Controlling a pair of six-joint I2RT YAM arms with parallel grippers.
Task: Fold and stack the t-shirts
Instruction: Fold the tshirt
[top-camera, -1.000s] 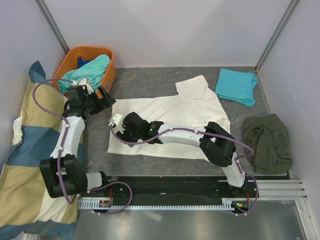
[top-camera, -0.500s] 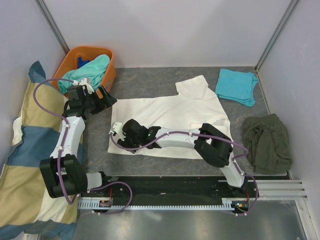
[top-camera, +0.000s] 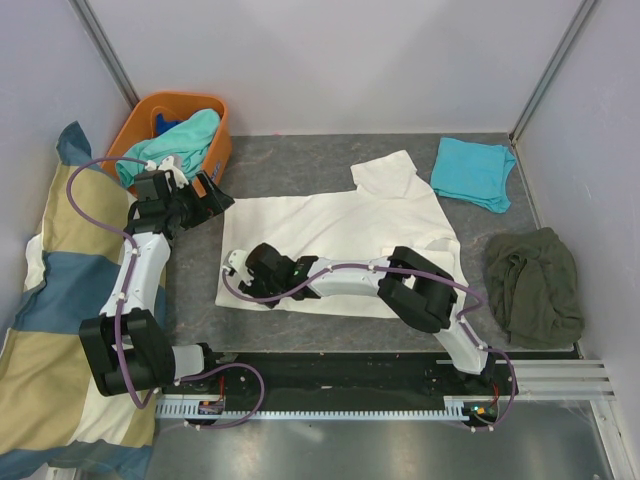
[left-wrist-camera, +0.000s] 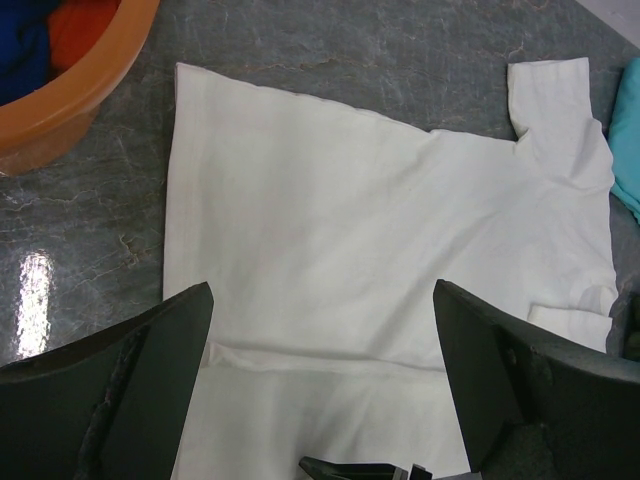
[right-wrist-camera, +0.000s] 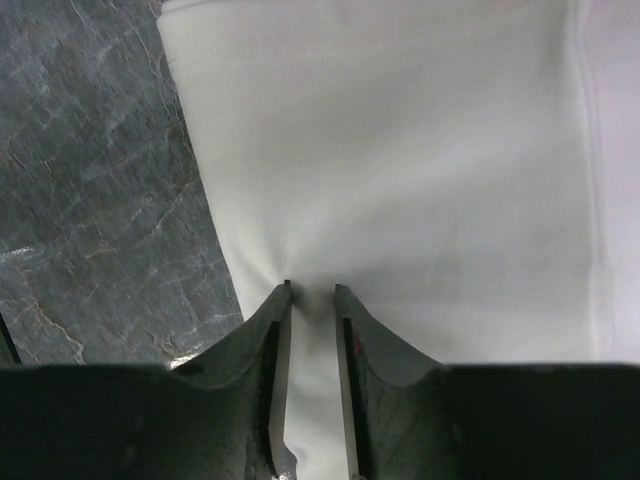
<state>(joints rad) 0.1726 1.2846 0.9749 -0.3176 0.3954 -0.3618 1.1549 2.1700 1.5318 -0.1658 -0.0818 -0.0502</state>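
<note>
A cream-white t-shirt (top-camera: 340, 220) lies spread on the grey table, its near edge folded over. My right gripper (top-camera: 235, 262) is low over the shirt's near left edge. In the right wrist view its jaws (right-wrist-camera: 312, 290) are nearly closed on a puckered pinch of the cream fabric (right-wrist-camera: 420, 150). My left gripper (top-camera: 205, 195) hovers open and empty above the shirt's far left corner (left-wrist-camera: 380, 220), jaws wide apart (left-wrist-camera: 322, 290). A folded turquoise t-shirt (top-camera: 472, 172) lies at the far right. A mint-green tee (top-camera: 185, 135) and a blue one (top-camera: 165, 122) sit in the basket.
An orange basket (top-camera: 218, 140) stands at the far left, close behind my left gripper; it also shows in the left wrist view (left-wrist-camera: 80, 90). A crumpled olive-green garment (top-camera: 533, 285) lies at the right. A big yellow-and-blue checked pillow (top-camera: 50, 330) fills the left side. Grey walls enclose the table.
My right gripper has shifted slightly toward the near side over the shirt and come down onto its left edge. The left arm has not moved.
</note>
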